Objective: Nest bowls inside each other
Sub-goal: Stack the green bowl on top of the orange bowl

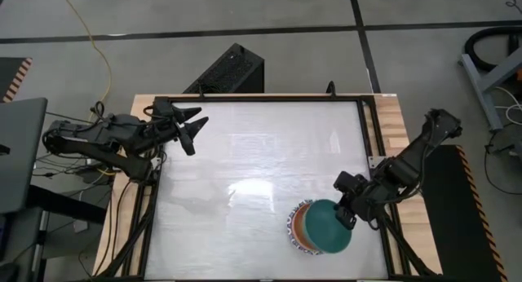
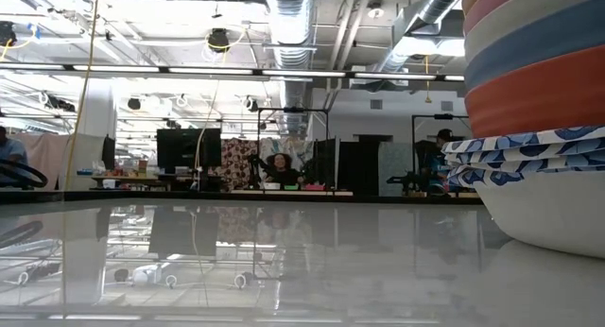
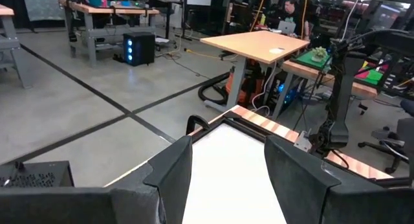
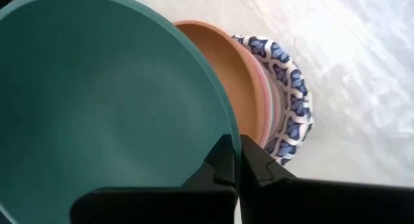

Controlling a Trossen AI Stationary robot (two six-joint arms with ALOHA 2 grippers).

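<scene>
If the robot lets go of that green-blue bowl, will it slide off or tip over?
Probably not far. The right hand pinches the rim of the teal bowl, which sits tilted over the orange bowl in the stack, so it may drop in and wobble. It keeps its round shape, so it's likely stiff. Its smooth inside looks a bit slippery.

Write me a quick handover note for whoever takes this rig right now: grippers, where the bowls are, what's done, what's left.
Right gripper: shut on the rim of the teal bowl, held over the stack.
Left gripper: open, empty, waiting at the table's far left corner.
Bowls: one nested stack near the table's front right; orange bowl on top, patterned-rim bowls lower down.
Done: every other bowl in view is stacked.
Left: seat the teal bowl in the orange one, release.
</scene>
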